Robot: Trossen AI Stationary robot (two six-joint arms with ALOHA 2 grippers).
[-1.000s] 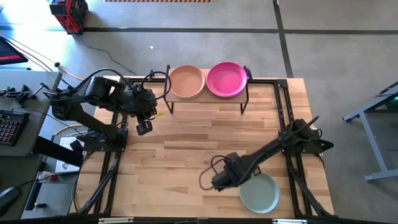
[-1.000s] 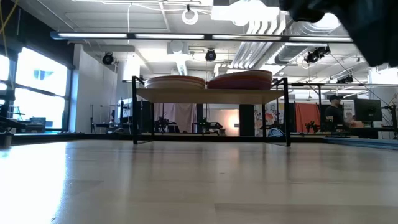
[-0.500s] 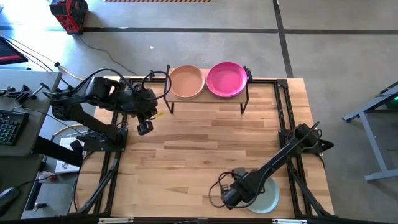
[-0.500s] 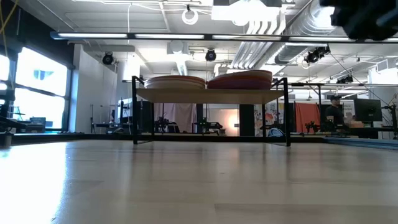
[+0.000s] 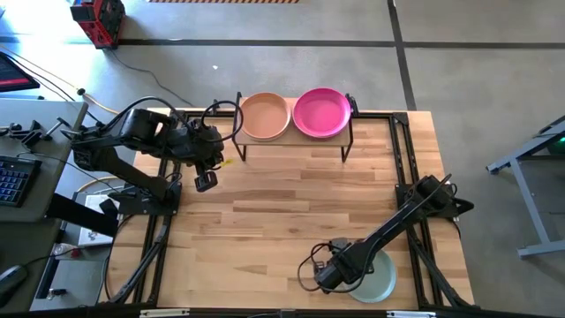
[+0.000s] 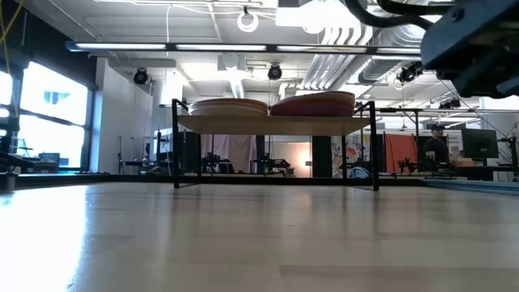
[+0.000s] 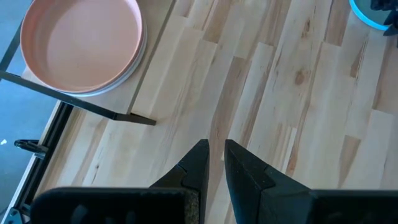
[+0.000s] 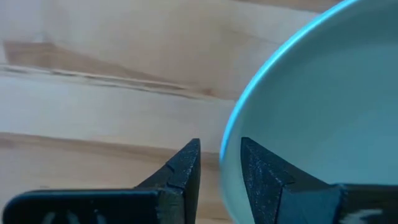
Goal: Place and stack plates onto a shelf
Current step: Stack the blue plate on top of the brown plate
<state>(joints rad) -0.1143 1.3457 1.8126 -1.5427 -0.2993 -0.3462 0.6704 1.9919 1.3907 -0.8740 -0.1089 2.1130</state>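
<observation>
With my right gripper (image 8: 219, 163) spread astride the rim of the pale teal plate (image 8: 317, 118), one finger inside and one outside but not yet pinching, I worry that closing off-centre could tip or skid it across the tabletop (image 5: 291, 208).

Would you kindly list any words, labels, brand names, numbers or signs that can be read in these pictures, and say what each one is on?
No text can be read in any view.
Pale teal plate, magenta plate, tan-pink plate, shelf: no lettering or marks.
Keyboard beside the table: key legends too small to read.
Red device on the floor: no label can be made out.
</observation>
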